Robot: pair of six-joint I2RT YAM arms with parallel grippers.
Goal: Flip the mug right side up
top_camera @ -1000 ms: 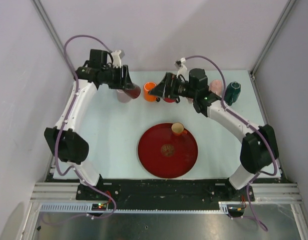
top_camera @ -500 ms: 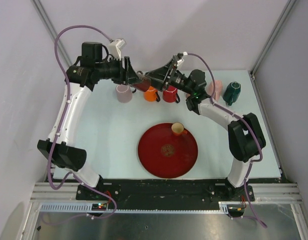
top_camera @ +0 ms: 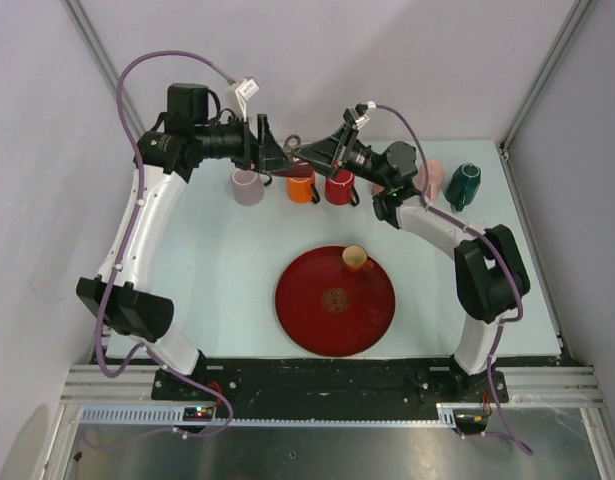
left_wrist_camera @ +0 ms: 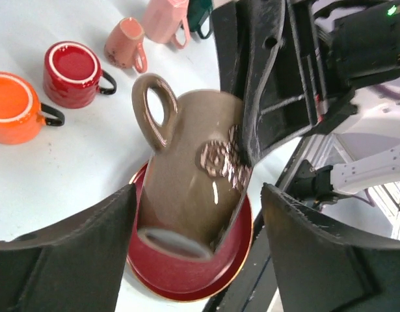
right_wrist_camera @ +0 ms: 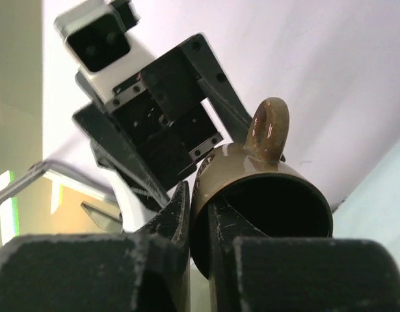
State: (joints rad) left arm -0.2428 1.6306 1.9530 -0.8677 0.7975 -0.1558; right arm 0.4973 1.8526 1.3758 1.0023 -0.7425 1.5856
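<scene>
Up in the air above the orange mug [top_camera: 301, 188], the brown mug [left_wrist_camera: 193, 169] hangs by its rim in the right gripper's [right_wrist_camera: 198, 209] thin pinch, the left gripper [left_wrist_camera: 198, 198] spread loose around it, so it could swivel or drop onto the bench [top_camera: 217, 260].

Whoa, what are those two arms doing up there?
The two arms meet in mid-air over the back of the table with a brown mug between them. The right gripper pinches the mug's rim. The left gripper flanks its base, though whether it grips is unclear. The mug is tilted, not yet set down upright. An orange mug and a red mug sit below.
</scene>
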